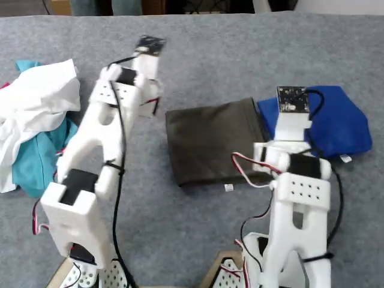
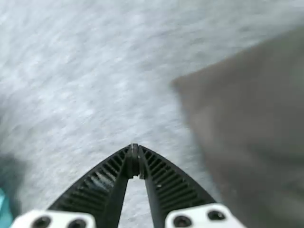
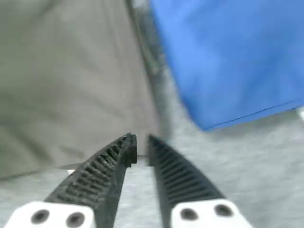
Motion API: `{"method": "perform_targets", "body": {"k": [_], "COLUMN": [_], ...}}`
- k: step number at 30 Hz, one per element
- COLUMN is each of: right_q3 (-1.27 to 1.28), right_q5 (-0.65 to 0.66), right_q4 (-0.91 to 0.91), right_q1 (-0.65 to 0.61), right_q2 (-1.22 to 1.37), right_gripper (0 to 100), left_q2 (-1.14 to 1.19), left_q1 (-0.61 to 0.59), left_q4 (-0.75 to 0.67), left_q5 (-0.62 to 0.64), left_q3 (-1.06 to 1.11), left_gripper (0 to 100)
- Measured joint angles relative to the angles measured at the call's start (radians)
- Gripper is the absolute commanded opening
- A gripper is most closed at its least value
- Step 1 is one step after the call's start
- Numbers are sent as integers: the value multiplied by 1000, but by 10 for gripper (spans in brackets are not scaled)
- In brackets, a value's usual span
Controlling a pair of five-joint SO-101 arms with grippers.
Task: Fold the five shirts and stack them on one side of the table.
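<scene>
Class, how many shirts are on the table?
4: dark folded shirt mid-table, blue shirt beside it, white shirt crumpled over teal shirt at the other side; others may be hidden.

I log the table as grey, fuzzy matt cloth. Dark shirt: matt cloth. Blue shirt: smoother. Fingers: black ribbed plastic. Arms: smooth white plastic.

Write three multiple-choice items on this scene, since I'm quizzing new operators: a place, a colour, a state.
1. Where is the blue shirt? A) on the floor B) right of the dark shirt C) atop the dark shirt
2. What colour lies under the white shirt? A) teal B) yellow C) black
3. How is the left claw? A) wide open B) shut, empty C) shut on a sleeve
B: beside the dark shirt's right edge. A: teal cloth shows beneath it. B: its tips meet on nothing.
</scene>
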Motion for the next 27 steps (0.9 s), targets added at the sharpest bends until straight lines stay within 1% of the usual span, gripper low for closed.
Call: {"method": "perform_targets", "body": {"k": [2, 4, 6, 9, 15, 18, 23, 25, 27], "right_q3": [0, 0, 0, -2, -2, -2, -3, -20, -60], "right_q5": [-112, -218, -295, -368, -453, -485, -489, -494, -496], "right_q4": [-5, -37, -75, -120, -166, -245, -393, -410, -385], "right_q1": [-26, -49, -64, -78, -80, -77, -77, -78, -80], "right_q2": [32, 60, 89, 149, 336, 436, 609, 654, 684], "right_gripper": [299, 335, 337, 337, 337, 337, 336, 336, 336], "left_q2": [0, 0, 0, 0, 0, 0, 0, 0, 0], "left_q1": [-41, -68, -80, -84, -86, -86, -86, -94, -107], "left_q4": [0, -11, -15, -17, -17, -17, -17, -17, -23], "left_q5": [0, -17, -44, -64, -64, -64, -64, -64, -60], "left_q3": [46, 92, 141, 186, 195, 195, 195, 195, 195], "left_gripper": [30, 30, 30, 30, 30, 30, 30, 30, 30]}}
